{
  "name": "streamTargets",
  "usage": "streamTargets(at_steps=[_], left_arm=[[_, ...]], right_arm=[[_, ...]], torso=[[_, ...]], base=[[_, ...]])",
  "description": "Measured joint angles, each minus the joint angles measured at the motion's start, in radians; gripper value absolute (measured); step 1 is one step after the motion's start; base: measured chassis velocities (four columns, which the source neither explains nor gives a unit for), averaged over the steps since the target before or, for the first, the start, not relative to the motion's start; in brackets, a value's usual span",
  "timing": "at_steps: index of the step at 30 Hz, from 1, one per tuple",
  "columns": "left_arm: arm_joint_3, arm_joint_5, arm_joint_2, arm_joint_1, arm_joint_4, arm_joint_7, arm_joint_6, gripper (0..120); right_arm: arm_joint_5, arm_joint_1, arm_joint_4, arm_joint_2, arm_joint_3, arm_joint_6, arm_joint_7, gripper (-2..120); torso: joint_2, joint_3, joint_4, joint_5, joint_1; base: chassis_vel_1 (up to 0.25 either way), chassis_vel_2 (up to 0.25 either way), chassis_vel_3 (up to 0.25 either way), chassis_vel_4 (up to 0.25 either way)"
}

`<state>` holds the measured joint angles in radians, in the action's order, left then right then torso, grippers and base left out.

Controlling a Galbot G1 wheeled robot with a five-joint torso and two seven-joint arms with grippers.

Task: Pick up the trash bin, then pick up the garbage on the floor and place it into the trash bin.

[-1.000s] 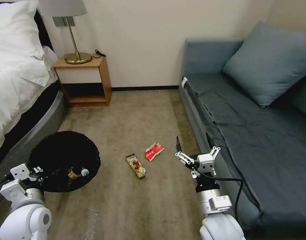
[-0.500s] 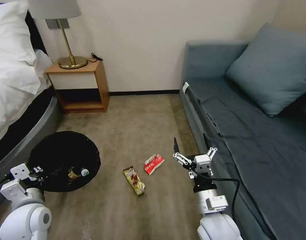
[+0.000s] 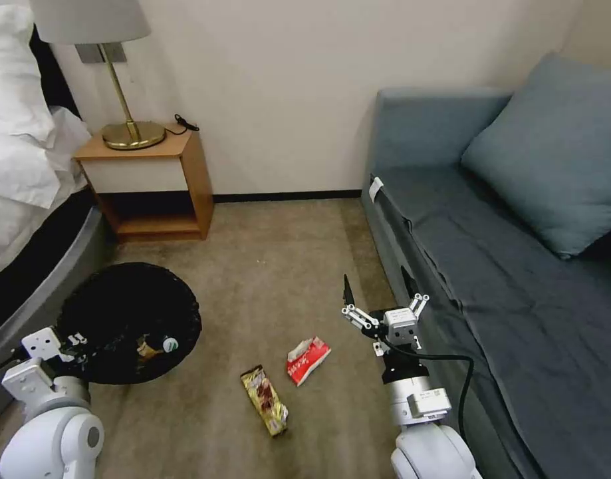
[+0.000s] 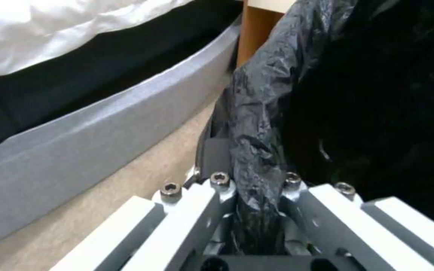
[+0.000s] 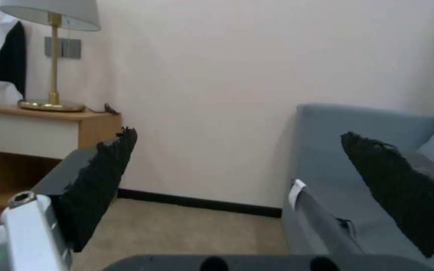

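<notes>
- Your left gripper (image 4: 257,210) is clamped on the bag-lined rim of the trash bin (image 3: 129,319); in the left wrist view the crinkly black plastic is pinched between the two white finger links, and the fingertips themselves are buried in the bag folds.
- In the head view the left gripper (image 3: 69,346) sits at the bin's near-left edge, close to the grey bed base (image 3: 46,266). You can't tell from here whether the bin is lifted or resting on the carpet.
- The bin's white base is hidden; you only get the black liner and the dark interior.
- Inside the bin: a small round white thing with a green mark and something yellow-brown beside it (image 3: 145,347), too dark to identify.
- Your right gripper (image 3: 379,297) is spread wide and holds nothing, raised and pointing toward the wall, right beside the front edge of the grey sofa (image 3: 518,279).
- In the right wrist view both black ragged finger pads (image 5: 101,177) frame the wall and sofa; the far pad is cut off at the picture's edge.
- On the carpet, left of the right gripper: the red-and-white packet (image 3: 308,359), and just to its left and nearer you the yellow-brown snack wrapper (image 3: 265,400). They lie near each other, not touching.
- Print on both wrappers is unreadable.
- Beyond: wooden nightstand (image 3: 149,183) with brass lamp (image 3: 122,100), shade cut off at the top.
</notes>
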<state>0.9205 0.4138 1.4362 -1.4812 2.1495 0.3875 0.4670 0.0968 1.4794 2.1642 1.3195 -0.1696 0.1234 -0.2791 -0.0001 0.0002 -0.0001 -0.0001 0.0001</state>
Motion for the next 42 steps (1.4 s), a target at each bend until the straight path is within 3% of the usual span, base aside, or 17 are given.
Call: streamTargets(at_steps=[4, 5, 6, 8, 10, 11, 14, 15, 19, 22, 30, 42], left_arm=[[-0.003, -0.001, -0.001, -0.003, 0.007, 0.001, 0.000, 3], [-0.006, -0.002, -0.002, -0.005, 0.009, 0.001, 0.000, 3], [-0.006, -0.002, -0.002, -0.005, 0.009, 0.001, 0.000, 3], [-0.010, -0.007, -0.002, -0.006, 0.013, 0.001, 0.000, 3], [-0.015, -0.015, 0.000, -0.009, 0.016, 0.001, -0.001, 3], [-0.015, -0.015, 0.000, -0.009, 0.016, 0.001, -0.001, 3], [-0.020, -0.030, 0.005, -0.012, 0.016, 0.001, -0.005, 3], [-0.020, -0.030, 0.005, -0.012, 0.016, 0.001, -0.005, 3], [-0.020, -0.043, 0.012, -0.020, 0.020, 0.001, -0.010, 3], [-0.020, -0.050, 0.014, -0.023, 0.021, 0.001, -0.016, 3], [-0.024, -0.066, 0.023, -0.026, 0.015, -0.002, -0.029, 3], [-0.020, -0.068, 0.021, -0.026, 0.001, -0.004, -0.040, 3]], right_arm=[[-0.111, -0.053, -0.007, -0.010, 0.023, -0.053, 0.003, 100], [-0.181, -0.090, -0.008, -0.017, 0.039, -0.119, -0.012, 100], [-0.181, -0.090, -0.008, -0.017, 0.039, -0.119, -0.012, 100], [-0.325, -0.164, -0.015, -0.028, 0.071, -0.244, -0.060, 100], [-0.515, -0.269, -0.049, -0.034, 0.117, -0.360, -0.146, 100], [-0.515, -0.269, -0.049, -0.034, 0.117, -0.360, -0.146, 100], [-0.750, -0.427, -0.173, -0.024, 0.200, -0.473, -0.283, 100], [-0.750, -0.427, -0.173, -0.024, 0.200, -0.473, -0.283, 100], [-1.054, -0.581, -0.372, 0.022, 0.300, -0.557, -0.463, 100], [-1.145, -0.623, -0.459, 0.048, 0.328, -0.587, -0.537, 100], [-1.220, -0.725, -0.807, 0.158, 0.377, -0.563, -0.629, 100], [-1.161, -0.734, -1.030, 0.254, 0.378, -0.528, -0.601, 96]], torso=[[0.000, 0.000, 0.0001, 0.0001, 0.000], [0.000, 0.000, 0.0001, 0.0001, 0.000], [0.000, 0.000, 0.0001, 0.0001, 0.000], [0.000, 0.000, 0.0000, 0.0000, 0.000], [0.000, 0.000, 0.0001, 0.0000, 0.000], [0.000, 0.000, 0.0001, 0.0000, 0.000], [0.000, 0.000, 0.0004, 0.0000, 0.000], [0.000, 0.000, 0.0004, 0.0000, 0.000], [0.000, 0.000, 0.0003, 0.0000, 0.000], [0.000, 0.000, 0.0003, -0.0002, 0.000], [0.000, 0.000, 0.0002, -0.0001, 0.000], [0.000, 0.000, 0.0002, 0.0000, 0.000]], base=[[-0.059, 0.039, 0.061, -0.052], [0.000, 0.000, 0.000, 0.000], [0.000, 0.000, 0.000, 0.000], [0.000, 0.000, 0.000, 0.000], [0.000, 0.000, 0.000, 0.000], [0.000, 0.000, 0.000, 0.000], [0.000, 0.000, 0.000, 0.000], [0.000, 0.000, 0.000, 0.000], [0.000, 0.000, 0.000, 0.000], [0.000, 0.000, 0.000, 0.000], [0.000, 0.000, 0.000, 0.000], [0.000, 0.000, 0.000, 0.000]])
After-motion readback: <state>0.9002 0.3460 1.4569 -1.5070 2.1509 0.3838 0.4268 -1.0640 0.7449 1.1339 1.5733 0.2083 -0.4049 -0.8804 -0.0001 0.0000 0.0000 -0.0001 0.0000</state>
